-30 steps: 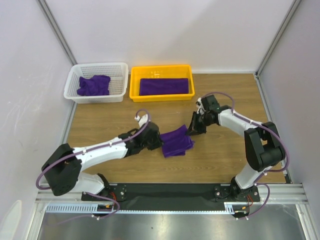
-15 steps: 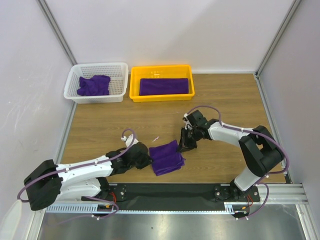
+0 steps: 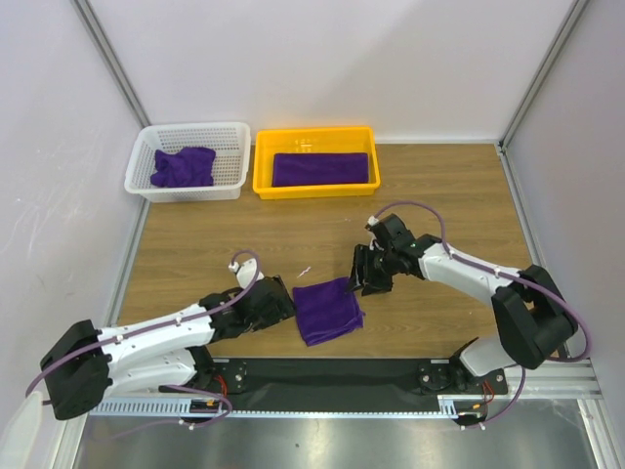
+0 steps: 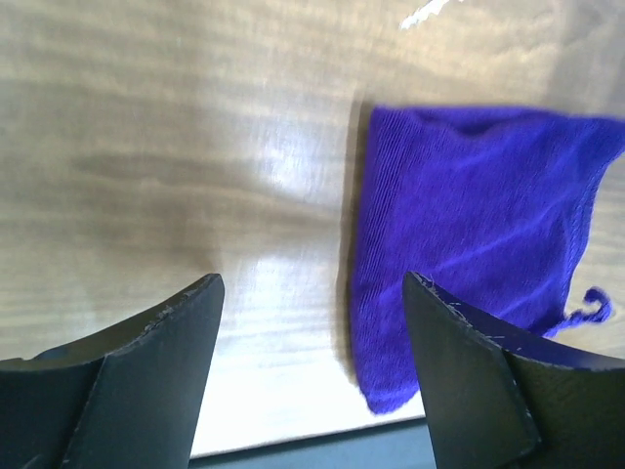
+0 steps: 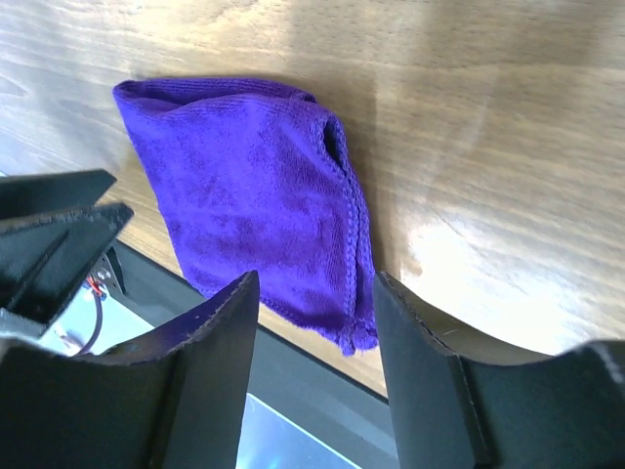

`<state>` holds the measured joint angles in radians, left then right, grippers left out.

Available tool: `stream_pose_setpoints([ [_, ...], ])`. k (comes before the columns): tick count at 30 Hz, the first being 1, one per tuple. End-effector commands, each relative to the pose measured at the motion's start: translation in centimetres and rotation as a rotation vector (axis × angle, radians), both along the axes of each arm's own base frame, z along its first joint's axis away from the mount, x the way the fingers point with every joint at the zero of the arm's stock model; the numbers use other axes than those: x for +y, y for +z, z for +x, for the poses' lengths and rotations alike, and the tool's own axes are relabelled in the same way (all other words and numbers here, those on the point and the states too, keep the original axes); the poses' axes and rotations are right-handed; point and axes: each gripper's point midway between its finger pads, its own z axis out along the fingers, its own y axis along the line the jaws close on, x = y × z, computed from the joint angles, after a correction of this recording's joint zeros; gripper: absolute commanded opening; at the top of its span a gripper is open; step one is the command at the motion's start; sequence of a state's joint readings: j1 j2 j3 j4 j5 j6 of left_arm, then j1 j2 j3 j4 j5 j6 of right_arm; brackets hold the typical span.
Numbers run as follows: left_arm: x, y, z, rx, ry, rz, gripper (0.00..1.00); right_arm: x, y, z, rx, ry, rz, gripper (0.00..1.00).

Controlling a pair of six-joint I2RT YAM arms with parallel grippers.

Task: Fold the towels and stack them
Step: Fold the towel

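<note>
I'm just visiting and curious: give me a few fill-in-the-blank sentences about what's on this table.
The crumpled towel lies in the ____ basket.
The flat towel fills the ____ tray.
The third towel, folded, lies on the table ____ the left gripper and right gripper.
Both grippers stand ____, holding nothing.
Missing: white; yellow; between; open.

Folded purple towel (image 3: 327, 311) flat on table (image 3: 449, 195)

Left arm (image 3: 156, 337) and right arm (image 3: 469, 278): white link shells, black joints and wrists. A thin purple cable (image 3: 405, 203) loops along each. Black base plate (image 3: 332, 376) at 6 o'clock, top view. Fingers (image 4: 146, 381) matte black, wedge-shaped, edges scuffed pale.
</note>
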<state>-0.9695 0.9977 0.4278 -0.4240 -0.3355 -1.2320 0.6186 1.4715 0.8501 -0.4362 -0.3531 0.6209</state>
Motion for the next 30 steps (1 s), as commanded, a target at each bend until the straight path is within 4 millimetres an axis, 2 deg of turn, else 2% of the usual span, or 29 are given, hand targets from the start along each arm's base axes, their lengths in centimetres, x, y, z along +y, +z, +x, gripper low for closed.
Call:
stream_pose_setpoints([
  [1, -1.0, 1.7, 2.4, -0.091, -0.013, -0.017, 0.79, -0.6, 1.2, 0.1, -0.041, -0.020, -0.014, 0.54],
  [6, -2.6, 1.4, 4.5, -0.113, -0.031, -0.044, 0.78, -0.7, 1.8, -1.5, -0.042, -0.007, 0.011, 0.41],
  [9, -4.0, 1.5, 5.5, -0.130, -0.063, -0.049, 0.76, -0.1, 1.9, -2.2, -0.052, 0.012, 0.043, 0.31],
  [12, -5.0, 1.8, 6.4, -0.139, -0.075, -0.054, 0.73, 0.2, 0.5, -2.9, -0.039, 0.033, 0.044, 0.26],
  [16, -5.5, 0.6, 7.1, -0.108, -0.068, -0.034, 0.67, 0.4, -1.2, -4.0, -0.009, 0.064, 0.021, 0.24],
  [22, -5.0, -1.5, 7.6, -0.062, -0.020, -0.023, 0.39, 0.0, -3.3, -6.0, 0.019, 0.114, -0.030, 0.18],
  [23, -4.8, -1.8, 7.8, -0.054, -0.011, -0.020, 0.31, -0.2, -3.5, -6.4, 0.030, 0.121, -0.040, 0.17],
  [25, -4.6, -2.1, 8.0, -0.048, -0.007, -0.018, 0.24, -0.6, -4.0, -6.9, 0.039, 0.129, -0.055, 0.16],
  [26, -4.5, -2.1, 8.1, -0.049, -0.004, -0.020, 0.18, -0.7, -4.1, -7.1, 0.039, 0.135, -0.059, 0.15],
  [27, -4.4, -2.3, 8.2, -0.048, -0.006, -0.017, 0.15, -1.1, -4.5, -7.4, 0.047, 0.137, -0.067, 0.16],
  [30, -4.7, -2.5, 8.5, -0.051, -0.023, -0.026, 0.14, -1.3, -4.7, -7.5, 0.045, 0.154, -0.077, 0.15],
])
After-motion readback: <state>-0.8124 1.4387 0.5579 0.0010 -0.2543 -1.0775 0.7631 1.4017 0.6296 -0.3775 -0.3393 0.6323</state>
